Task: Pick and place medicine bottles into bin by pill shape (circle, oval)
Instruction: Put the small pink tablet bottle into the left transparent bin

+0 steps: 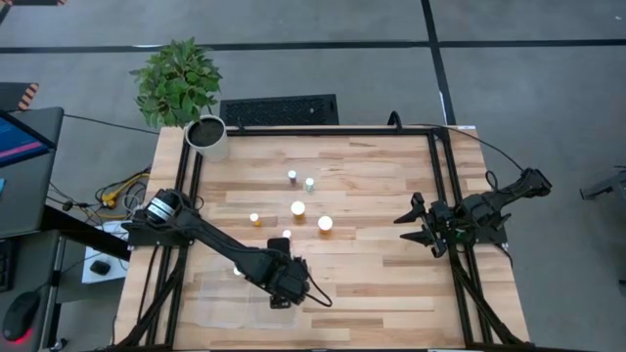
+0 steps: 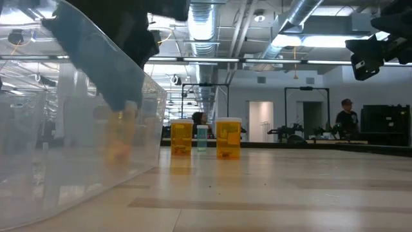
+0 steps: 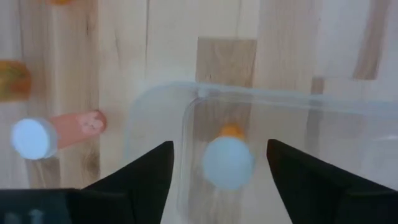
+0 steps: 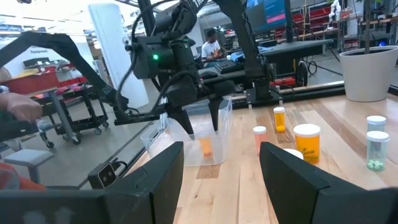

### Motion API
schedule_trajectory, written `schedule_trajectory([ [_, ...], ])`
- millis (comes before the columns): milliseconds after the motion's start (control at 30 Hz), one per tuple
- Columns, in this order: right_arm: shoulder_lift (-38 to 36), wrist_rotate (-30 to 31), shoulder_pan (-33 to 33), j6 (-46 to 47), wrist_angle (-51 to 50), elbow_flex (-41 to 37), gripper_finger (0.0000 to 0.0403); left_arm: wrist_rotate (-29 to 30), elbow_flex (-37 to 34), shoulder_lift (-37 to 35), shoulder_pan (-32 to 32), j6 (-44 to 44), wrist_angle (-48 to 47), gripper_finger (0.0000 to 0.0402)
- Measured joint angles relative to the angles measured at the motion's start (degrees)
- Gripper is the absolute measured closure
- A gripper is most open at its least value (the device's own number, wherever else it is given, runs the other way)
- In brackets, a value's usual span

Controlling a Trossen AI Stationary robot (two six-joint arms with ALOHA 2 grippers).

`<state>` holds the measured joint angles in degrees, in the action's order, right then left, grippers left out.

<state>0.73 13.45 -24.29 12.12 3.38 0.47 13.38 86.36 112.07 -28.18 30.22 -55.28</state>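
Fingers of the left gripper (image 3: 217, 177) stand apart above the bin's (image 3: 186, 124) corner compartment, an orange white-capped bottle (image 3: 227, 158) released upright between them for sorting; right gripper (image 1: 423, 223) waits open near the table's right edge.

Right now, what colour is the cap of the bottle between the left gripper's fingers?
White, on an orange bottle inside the clear bin; the left wrist view shows it best.

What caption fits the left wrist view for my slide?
Left hand, fingers apart, above an orange bottle inside the clear bin; another bottle lies outside.
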Motion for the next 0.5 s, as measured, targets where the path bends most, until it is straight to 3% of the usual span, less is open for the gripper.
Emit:
schedule_trajectory([
  [300, 0.0, 0.0, 0.0, 0.0, 0.0, 0.0, 0.0177, 1.9, 7.9, 0.0, 0.0, -0.1, -11.1, 0.0145],
  [500, 0.0, 0.0, 0.0, 0.0, 0.0, 0.0, 0.0177, 6.5, 15.7, 0.0, 0.0, -2.0, -22.0, 0.0145],
])
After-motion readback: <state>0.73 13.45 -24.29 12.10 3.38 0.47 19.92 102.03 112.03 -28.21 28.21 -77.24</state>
